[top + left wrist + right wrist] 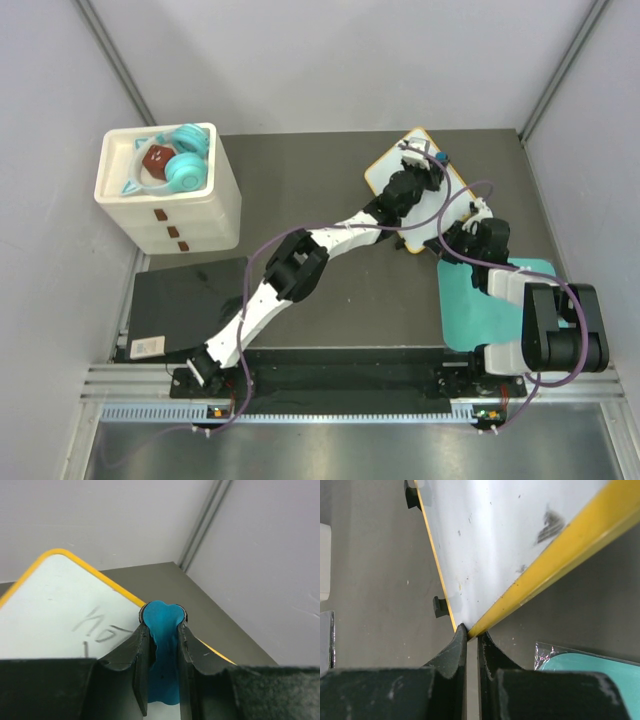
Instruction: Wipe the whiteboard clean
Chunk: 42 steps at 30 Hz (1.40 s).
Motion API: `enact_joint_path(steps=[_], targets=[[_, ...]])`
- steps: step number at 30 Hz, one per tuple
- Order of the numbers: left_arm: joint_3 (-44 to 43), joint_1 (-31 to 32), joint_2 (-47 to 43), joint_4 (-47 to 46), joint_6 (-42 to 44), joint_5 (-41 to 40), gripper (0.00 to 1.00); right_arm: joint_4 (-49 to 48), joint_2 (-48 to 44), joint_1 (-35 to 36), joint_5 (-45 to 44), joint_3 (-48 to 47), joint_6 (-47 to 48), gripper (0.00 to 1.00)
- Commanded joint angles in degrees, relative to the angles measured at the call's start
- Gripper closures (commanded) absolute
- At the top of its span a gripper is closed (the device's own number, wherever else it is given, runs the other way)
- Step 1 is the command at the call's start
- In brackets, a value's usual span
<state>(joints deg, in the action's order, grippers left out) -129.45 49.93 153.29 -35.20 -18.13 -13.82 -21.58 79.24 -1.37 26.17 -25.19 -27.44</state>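
The whiteboard [385,170] lies tilted at the back right of the table, white with an orange-yellow frame. Dark scribbles [100,627] mark its surface [50,605]. My left gripper [428,155] reaches over the board's far part and is shut on a blue eraser [162,625], whose tip sits near the board's frame. My right gripper [447,240] is at the board's near corner [470,627] with its jaws shut on that corner. Grey smudges [550,520] and two black clips [439,606] show on the board [490,545] in the right wrist view.
A teal mat [500,300] lies under the right arm, its edge [590,667] close to the held corner. A white drawer unit [175,205] holding teal headphones [185,165] stands at the back left. A black pad [185,305] lies front left. Walls close in behind and at both sides.
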Motion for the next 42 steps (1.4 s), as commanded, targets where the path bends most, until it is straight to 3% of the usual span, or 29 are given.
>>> enact_joint_path(steps=[1,5,11,16,20,24,28,36,42], targets=[[1.48,-2.64,-0.19,-1.53,1.87,-3.22,1.00,10.07,0.48,3.56,8.10,1.37,4.50,1.00],[0.95,-3.79,0.16,-3.73,0.11,-2.43,1.00,9.98,0.47,3.56,8.10,1.46,4.41,1.00],[-0.01,-4.67,2.18,-7.34,4.68,-5.24,1.00,9.98,0.56,3.48,8.19,1.37,4.50,1.00],[-0.63,-7.56,3.77,-5.67,-0.84,-3.32,1.00,9.98,0.74,3.56,8.19,1.28,4.59,1.00],[-0.63,-8.80,4.03,-5.93,-1.12,6.07,1.00,10.25,0.65,4.00,7.93,1.11,4.76,1.00],[-0.81,-9.68,3.59,-6.11,-0.50,21.70,1.00,10.25,0.48,4.09,7.75,1.20,4.77,1.00],[-0.55,-9.68,1.93,-1.99,1.86,30.24,1.00,10.25,0.21,4.09,7.66,1.28,4.76,1.00],[1.48,-9.77,-2.29,16.02,15.48,44.66,1.00,10.25,-0.14,4.09,7.49,1.46,4.77,1.00],[2.44,-9.77,-4.93,28.75,13.58,48.89,1.00,10.33,-0.23,4.18,7.49,1.46,4.85,1.00]])
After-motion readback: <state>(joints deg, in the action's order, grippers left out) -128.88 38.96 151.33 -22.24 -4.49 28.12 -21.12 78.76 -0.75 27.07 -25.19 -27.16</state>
